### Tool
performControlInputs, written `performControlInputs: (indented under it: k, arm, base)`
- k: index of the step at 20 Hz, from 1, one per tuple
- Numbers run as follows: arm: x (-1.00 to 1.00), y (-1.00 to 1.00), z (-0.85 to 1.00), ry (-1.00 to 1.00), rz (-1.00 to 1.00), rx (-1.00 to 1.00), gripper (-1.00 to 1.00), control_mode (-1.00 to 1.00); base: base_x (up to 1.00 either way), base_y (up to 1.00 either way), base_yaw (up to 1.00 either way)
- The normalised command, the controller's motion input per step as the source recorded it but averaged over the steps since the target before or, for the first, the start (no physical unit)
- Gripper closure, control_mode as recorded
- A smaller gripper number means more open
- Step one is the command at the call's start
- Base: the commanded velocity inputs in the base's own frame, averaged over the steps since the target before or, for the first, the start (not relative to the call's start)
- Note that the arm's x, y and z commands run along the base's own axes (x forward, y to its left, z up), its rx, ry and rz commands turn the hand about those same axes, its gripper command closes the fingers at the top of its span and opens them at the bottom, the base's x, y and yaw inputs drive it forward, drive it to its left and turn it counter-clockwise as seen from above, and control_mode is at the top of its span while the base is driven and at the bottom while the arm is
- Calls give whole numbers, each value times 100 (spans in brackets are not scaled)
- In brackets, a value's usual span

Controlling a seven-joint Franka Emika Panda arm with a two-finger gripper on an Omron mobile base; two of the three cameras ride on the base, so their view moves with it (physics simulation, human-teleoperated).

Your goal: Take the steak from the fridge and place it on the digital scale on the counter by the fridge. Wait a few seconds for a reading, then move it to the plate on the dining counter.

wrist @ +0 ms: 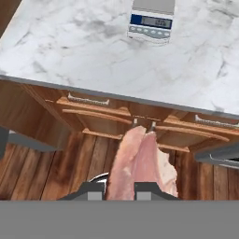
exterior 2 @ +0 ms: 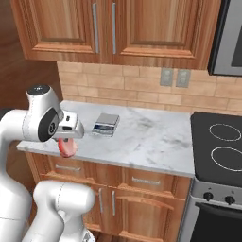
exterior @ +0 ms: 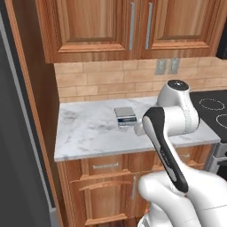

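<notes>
Pinkish-red, the steak (exterior 2: 67, 148) hangs long axis downward, clamped in the gripper (wrist: 126, 186), out in front of the counter's (exterior 2: 146, 142) front edge near its middle. The digital scale (exterior 2: 106, 124) sits ahead and up on the marble, toward the back edge, bare.

Your kitchen corner, wood and brick all round

You have brown wooden wall cabinets (exterior 2: 111, 28) with long steel handles overhead, and a tan brick wall (exterior 2: 142, 85) below them carrying two grey wall sockets (exterior 2: 173, 77). Under the worktop you see matching wooden drawers (exterior 2: 146, 182) and doors with metal pulls. To your right sits a black stove (exterior 2: 220, 144) with ringed burners and knobs, a microwave's edge (exterior 2: 229, 38) above it. The floor (wrist: 56, 168) is dark wooden planks
</notes>
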Motion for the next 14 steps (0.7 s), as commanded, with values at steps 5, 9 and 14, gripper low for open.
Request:
performControlInputs:
  k: [5, 9, 14]
  arm:
    - [0, 0, 0, 0, 0, 0, 100, 100]
    - [0, 0, 0, 0, 0, 0, 100, 100]
    - [3, -4, -6, -1, 0, 0, 100, -100]
  base:
    - [70, -8, 6]
    - [24, -2, 1]
    - [0, 0, 0]
